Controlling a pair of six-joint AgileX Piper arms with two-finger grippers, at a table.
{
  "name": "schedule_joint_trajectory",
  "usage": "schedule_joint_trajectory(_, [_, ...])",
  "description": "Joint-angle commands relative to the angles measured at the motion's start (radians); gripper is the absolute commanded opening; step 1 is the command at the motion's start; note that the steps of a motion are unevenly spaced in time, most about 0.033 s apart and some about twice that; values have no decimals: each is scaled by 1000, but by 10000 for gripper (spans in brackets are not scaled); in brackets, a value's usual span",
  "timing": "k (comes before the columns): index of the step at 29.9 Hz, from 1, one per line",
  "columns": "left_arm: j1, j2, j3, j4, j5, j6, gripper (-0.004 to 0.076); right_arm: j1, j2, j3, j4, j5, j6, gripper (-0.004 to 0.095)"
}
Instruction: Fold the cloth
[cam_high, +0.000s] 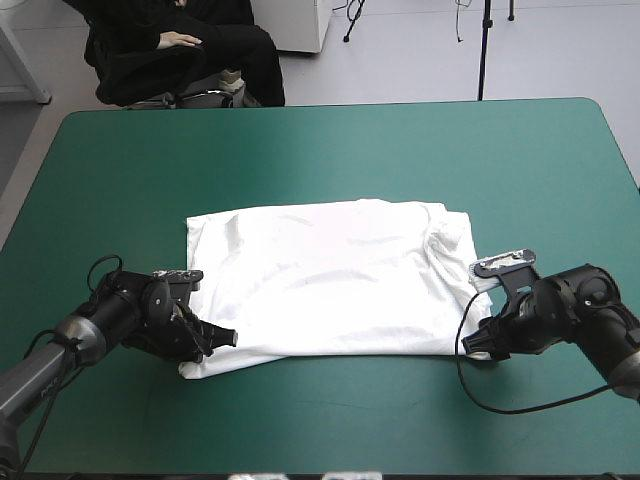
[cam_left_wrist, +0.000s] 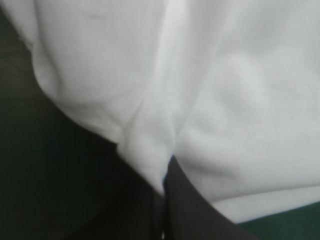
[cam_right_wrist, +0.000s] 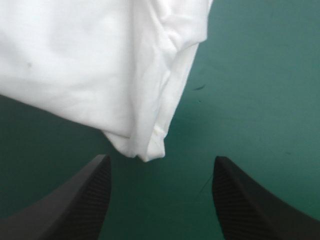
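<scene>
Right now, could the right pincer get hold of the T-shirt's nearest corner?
Probably yes. The right pincer stands open, and the T-shirt has its near right corner lying just ahead of the gap between the black fingers, with only bare teal-green cover between them.

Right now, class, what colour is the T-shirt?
The T-shirt is plain white, clearest in the high view.
</scene>
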Motion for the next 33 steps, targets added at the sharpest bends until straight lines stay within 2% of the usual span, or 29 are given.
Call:
schedule_joint_trajectory(1, [-7,16,8,0,-37,0,-17,3,23,19,-40,-78,35,609])
schedule_joint_trajectory(7, [-7,16,8,0,-33,4,-17,3,100,62,2,-190,54,608])
schedule_joint_trajectory(13, [-7,16,8,0,-28,4,-17,3,182,100,14,-210,51,590])
schedule_joint_trajectory(19, [-7,16,8,0,-19,4,-17,3,228,136,54,-223,36,382])
schedule_joint_trajectory(27, [-7,16,-1,23,-7,4,-17,3,228,136,66,-225,29,-21])
schedule_joint_trajectory(33, [-7,-22,-71,55,81,4,-17,3,204,45,61,-94,29,-17])
